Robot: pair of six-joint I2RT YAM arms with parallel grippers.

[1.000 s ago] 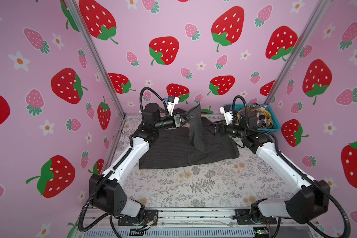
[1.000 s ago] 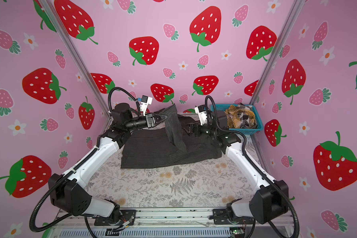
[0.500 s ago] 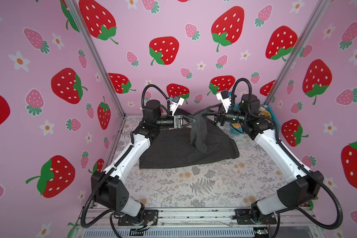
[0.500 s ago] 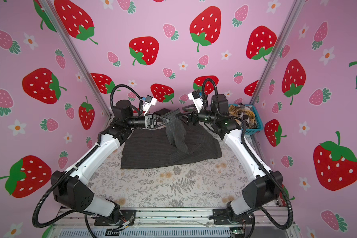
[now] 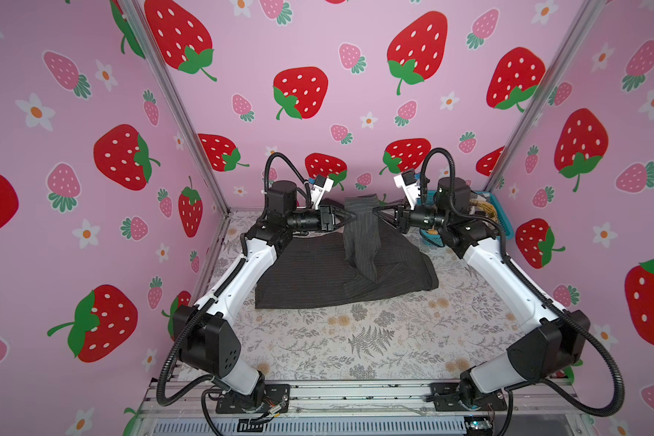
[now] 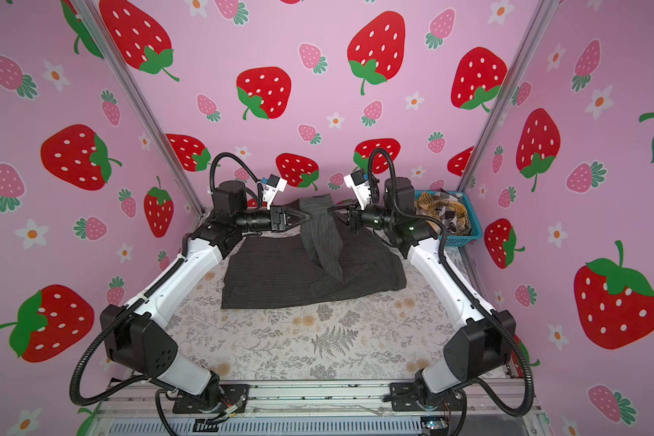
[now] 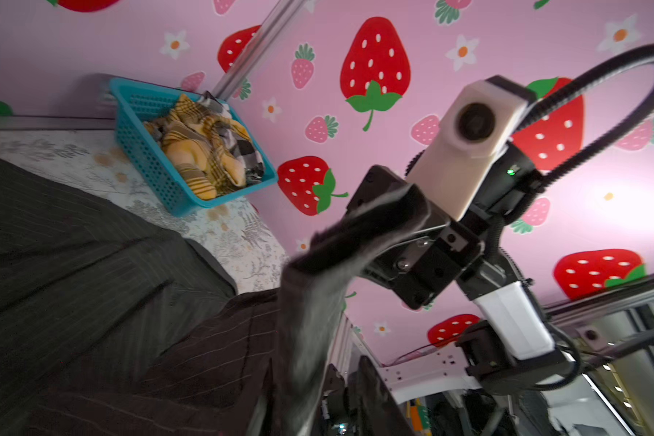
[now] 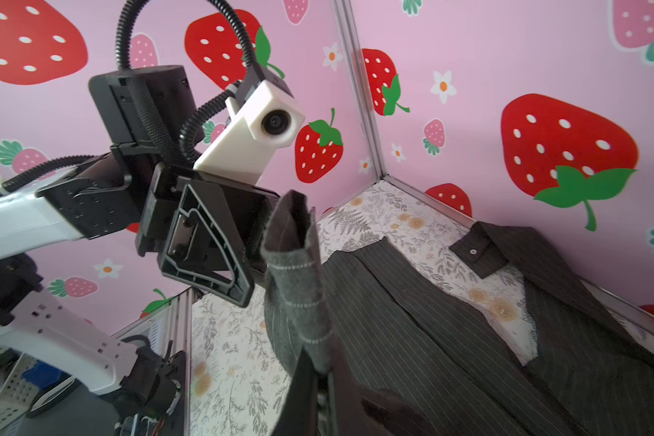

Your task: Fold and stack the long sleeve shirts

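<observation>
A dark charcoal pinstriped long sleeve shirt (image 5: 310,275) (image 6: 280,275) lies spread at the back of the table. One sleeve (image 5: 361,234) (image 6: 320,234) (image 8: 299,302) is held up off it, between the two grippers. My right gripper (image 5: 374,211) (image 6: 331,211) (image 8: 320,373) is shut on the sleeve's upper edge from the right. My left gripper (image 5: 352,218) (image 6: 307,218) (image 7: 314,373) meets the sleeve from the left with its jaws parted, and blurred sleeve cloth lies between them. A mustard plaid shirt (image 6: 437,205) (image 7: 201,151) and a black-white check one (image 7: 242,147) sit crumpled in the basket.
The teal mesh basket (image 5: 504,226) (image 6: 472,222) (image 7: 148,158) stands in the back right corner, just behind my right arm. The floral table cover (image 5: 355,339) stretches in front of the shirt. Pink strawberry walls close in on three sides.
My right gripper rose a little from beside the raised sleeve to its upper edge and shut on it. My left gripper, shut on the sleeve before, has parted its jaws.
</observation>
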